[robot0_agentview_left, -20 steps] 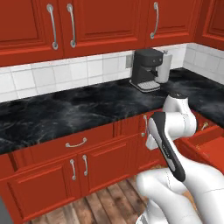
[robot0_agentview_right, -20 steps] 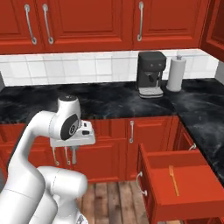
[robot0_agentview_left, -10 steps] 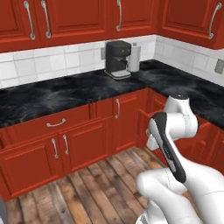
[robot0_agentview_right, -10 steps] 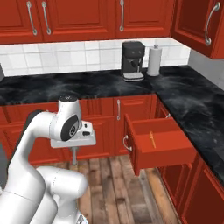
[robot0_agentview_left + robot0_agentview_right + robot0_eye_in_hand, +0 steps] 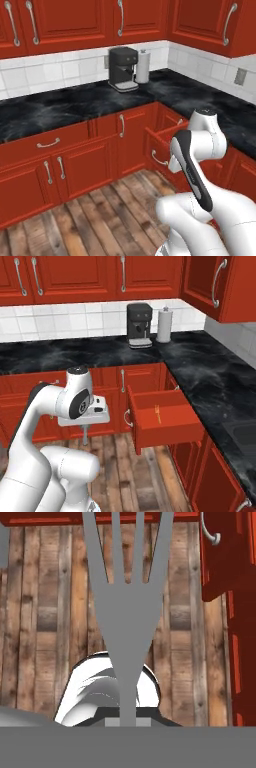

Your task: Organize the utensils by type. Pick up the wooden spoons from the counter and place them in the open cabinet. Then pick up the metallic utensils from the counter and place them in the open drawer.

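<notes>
Moved: my base swung right; open drawer (image 5: 162,416) now close.
Hand (image 5: 85,437): pinching metal fork (image 5: 127,597), tines down, for the drawer.

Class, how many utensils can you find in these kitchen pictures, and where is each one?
2: a grey fork held in the gripper over the wooden floor, and a thin utensil lying in the open drawer. Others may be hidden.
</notes>
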